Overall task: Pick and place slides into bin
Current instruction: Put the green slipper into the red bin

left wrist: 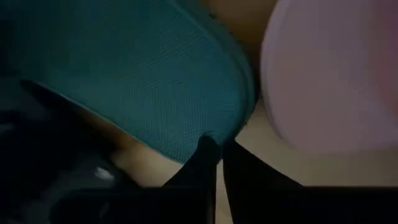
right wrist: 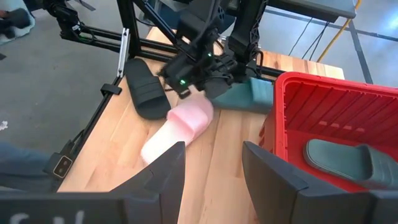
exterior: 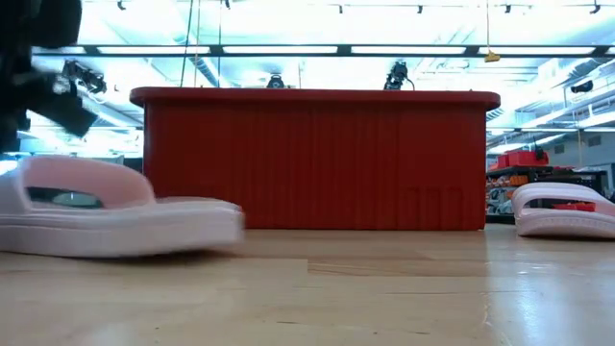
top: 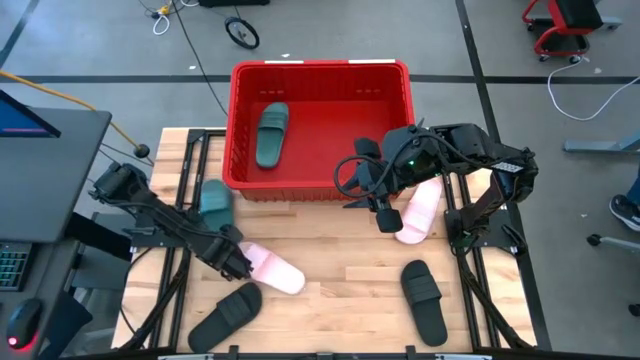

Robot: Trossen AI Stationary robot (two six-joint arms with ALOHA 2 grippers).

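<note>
The red bin (top: 320, 75) stands at the table's far middle with one dark green slide (top: 272, 133) lying in it. A second green slide (top: 214, 198) lies on the table by the bin's left near corner. One pale pink slide (top: 274, 270) lies just right of my left gripper (top: 236, 262), which is shut, its tips (left wrist: 214, 152) between the green slide's edge (left wrist: 155, 93) and the pink slide (left wrist: 329, 74). My right gripper (top: 385, 215) is open and empty beside the other pink slide (top: 420, 210). Two black slides (top: 225, 315) (top: 425, 298) lie near the front edge. My left gripper's shut fingertips (left wrist: 208, 149) stand right at the rim of the green slide (left wrist: 224, 134). I cannot tell whether they touch it, but they do not touch the pink slide beside them.
The bin's near wall (exterior: 317, 159) stands close behind both grippers. Bare wood (top: 340, 270) lies between the two pink slides. Metal frame rails run along the table's left (top: 185, 190) and right (top: 470, 250) sides.
</note>
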